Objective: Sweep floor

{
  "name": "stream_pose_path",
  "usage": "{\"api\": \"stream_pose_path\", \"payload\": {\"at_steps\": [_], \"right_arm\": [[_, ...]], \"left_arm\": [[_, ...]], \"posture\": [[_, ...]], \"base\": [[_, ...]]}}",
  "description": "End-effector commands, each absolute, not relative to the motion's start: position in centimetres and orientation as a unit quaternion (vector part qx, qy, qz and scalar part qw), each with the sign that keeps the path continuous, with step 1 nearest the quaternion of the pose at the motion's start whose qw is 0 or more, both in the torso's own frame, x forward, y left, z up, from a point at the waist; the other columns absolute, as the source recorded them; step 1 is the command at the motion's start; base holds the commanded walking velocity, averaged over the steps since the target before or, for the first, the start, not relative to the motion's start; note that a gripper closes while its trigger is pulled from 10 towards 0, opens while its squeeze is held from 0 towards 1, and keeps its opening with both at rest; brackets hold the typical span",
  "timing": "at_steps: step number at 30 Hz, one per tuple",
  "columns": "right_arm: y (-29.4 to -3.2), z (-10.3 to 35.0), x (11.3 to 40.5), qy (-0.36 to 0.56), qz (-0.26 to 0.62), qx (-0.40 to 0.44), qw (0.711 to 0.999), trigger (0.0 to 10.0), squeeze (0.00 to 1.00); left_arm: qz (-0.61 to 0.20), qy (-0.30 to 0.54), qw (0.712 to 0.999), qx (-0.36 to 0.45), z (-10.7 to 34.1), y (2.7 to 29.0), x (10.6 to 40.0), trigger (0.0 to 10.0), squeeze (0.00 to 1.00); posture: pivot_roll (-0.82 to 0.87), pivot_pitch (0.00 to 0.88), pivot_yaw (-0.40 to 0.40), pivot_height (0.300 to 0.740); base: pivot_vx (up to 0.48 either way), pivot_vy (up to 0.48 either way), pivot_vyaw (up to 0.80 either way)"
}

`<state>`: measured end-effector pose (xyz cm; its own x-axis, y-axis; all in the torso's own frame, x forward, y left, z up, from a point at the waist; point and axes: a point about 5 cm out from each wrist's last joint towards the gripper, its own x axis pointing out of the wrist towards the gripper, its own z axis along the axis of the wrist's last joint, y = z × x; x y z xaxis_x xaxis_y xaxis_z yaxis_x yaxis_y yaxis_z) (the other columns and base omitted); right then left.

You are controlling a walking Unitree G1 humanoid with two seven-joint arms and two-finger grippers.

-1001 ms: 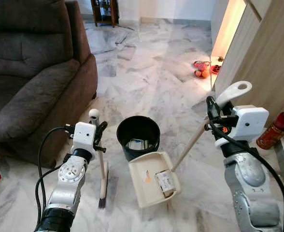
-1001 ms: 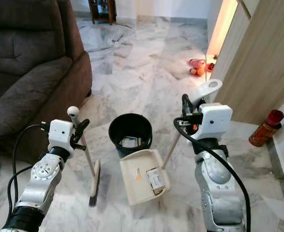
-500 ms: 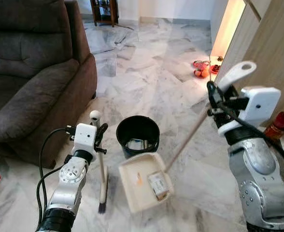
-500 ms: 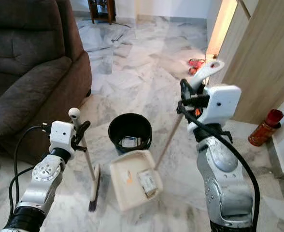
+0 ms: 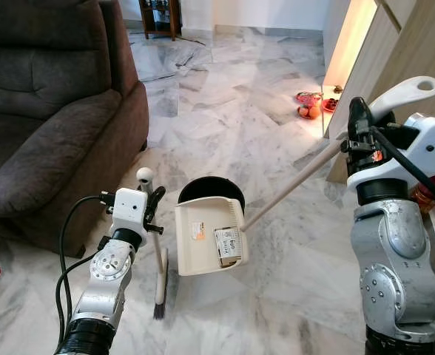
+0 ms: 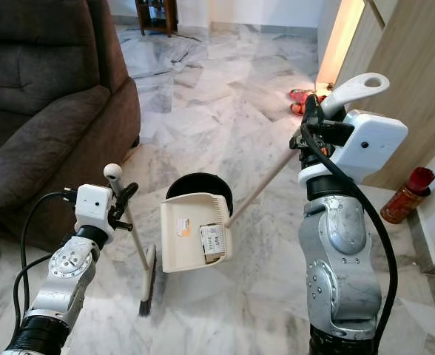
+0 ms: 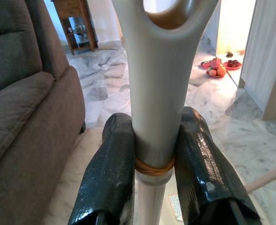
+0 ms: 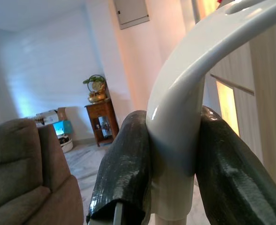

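On the left sits the brown sofa (image 5: 47,111). Next, the left gripper (image 7: 157,154) is clamped on the broom (image 5: 159,277) handle, broom upright, bristles on the marble floor (image 5: 232,96). Just right of it, the dustpan (image 5: 206,237) hangs tilted in the air against the black bin (image 5: 195,191), covering much of its mouth, a small box (image 5: 227,246) lying in it. The pan's long handle runs up to the right gripper (image 8: 173,154), fingers clenched on the grip. Far right, a red bottle (image 6: 404,196) stands by the wooden wall.
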<state>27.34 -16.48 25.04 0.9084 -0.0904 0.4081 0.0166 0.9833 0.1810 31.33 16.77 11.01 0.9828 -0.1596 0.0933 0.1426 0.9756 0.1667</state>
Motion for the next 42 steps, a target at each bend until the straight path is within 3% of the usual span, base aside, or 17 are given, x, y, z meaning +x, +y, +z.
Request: {"api": "stream_pose_path", "payload": {"at_steps": [1, 19, 42], "right_arm": [[-16.0, 26.8, 26.9, -0.263, -0.02, 0.102, 0.959, 10.0, 0.0], [-14.6, 26.5, 27.1, -0.263, -0.004, 0.12, 0.957, 10.0, 0.0], [-14.4, 26.5, 27.3, -0.266, -0.002, 0.123, 0.956, 10.0, 0.0]], "left_arm": [[-0.068, -0.092, 0.99, 0.077, 12.5, 17.2, 31.3, 10.0, 0.0], [-0.063, -0.097, 0.99, 0.085, 12.6, 17.4, 31.4, 10.0, 0.0], [-0.049, -0.107, 0.989, 0.093, 12.8, 18.1, 30.8, 10.0, 0.0]], "posture": [[-0.02, 0.096, 0.031, 0.74], [-0.01, 0.095, 0.035, 0.74], [-0.01, 0.081, 0.033, 0.74]], "base": [[0.0, 0.0, 0.0], [0.0, 0.0, 0.0], [0.25, 0.0, 0.0]]}}
